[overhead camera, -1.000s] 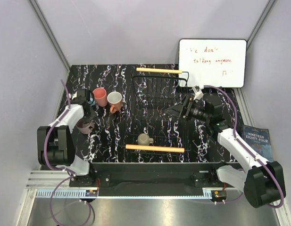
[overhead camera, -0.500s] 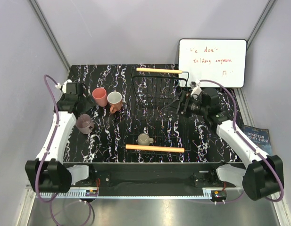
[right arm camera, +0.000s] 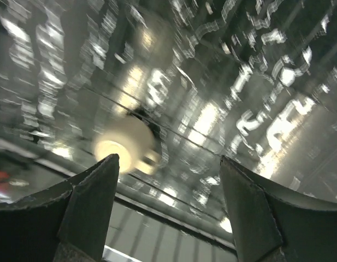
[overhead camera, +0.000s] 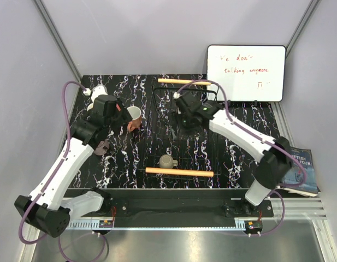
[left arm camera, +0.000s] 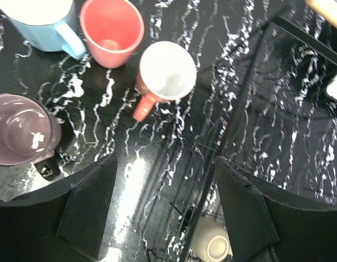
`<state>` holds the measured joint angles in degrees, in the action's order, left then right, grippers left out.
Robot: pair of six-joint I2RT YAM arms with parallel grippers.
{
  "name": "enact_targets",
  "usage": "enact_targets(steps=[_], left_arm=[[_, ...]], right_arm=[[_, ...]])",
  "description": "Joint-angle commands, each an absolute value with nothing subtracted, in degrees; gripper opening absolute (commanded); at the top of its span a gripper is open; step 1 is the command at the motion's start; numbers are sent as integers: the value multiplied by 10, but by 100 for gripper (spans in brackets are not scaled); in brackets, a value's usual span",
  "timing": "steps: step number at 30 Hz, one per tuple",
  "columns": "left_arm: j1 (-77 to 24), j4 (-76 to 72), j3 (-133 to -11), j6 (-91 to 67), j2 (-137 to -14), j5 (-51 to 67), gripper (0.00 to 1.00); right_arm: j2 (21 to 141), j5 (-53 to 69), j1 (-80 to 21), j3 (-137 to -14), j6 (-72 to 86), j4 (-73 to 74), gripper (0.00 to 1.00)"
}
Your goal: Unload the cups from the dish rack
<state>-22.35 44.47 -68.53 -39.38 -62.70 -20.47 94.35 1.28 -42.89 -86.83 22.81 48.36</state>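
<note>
Olive-grey cup (overhead camera: 168, 161), six o'clock in dish rack (overhead camera: 179, 172).
Left hand (left arm camera: 164, 204), right hand (right arm camera: 167, 210) released; cup seems light, slick, brittle: pinch rim.

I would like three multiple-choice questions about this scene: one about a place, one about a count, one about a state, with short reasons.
1. Where is the small olive-grey ceramic mug?
A. inside the black wire dish rack
B. outside the rack, at the far left
C. between the left arm's jaws

2. How many handled mugs stand on the black marbled table outside the rack?
A. two
B. four
C. six

3. How do the left arm's jaws stand?
A. shut on a mug
B. open and empty
C. shut on nothing

Answers:
1 A, it sits within the wires near the wooden bar handle.
2 B, the left wrist view shows the light blue mug, pink mug, terracotta mug and mauve mug.
3 B, its fingers are wide apart with nothing between.
</note>
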Motion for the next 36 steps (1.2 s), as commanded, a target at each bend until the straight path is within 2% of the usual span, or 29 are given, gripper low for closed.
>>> enact_targets(steps=[1, 14, 36], left_arm=[[-249, 421, -666, -406, -602, -235, 76], [-271, 391, -616, -403, -573, -214, 77], [-289, 381, -621, -396, -577, -217, 77]], right_arm=[[966, -106, -454, -924, 180, 635, 81], [951, 55, -481, -924, 183, 635, 79], [1076, 109, -526, -901, 185, 475, 79]])
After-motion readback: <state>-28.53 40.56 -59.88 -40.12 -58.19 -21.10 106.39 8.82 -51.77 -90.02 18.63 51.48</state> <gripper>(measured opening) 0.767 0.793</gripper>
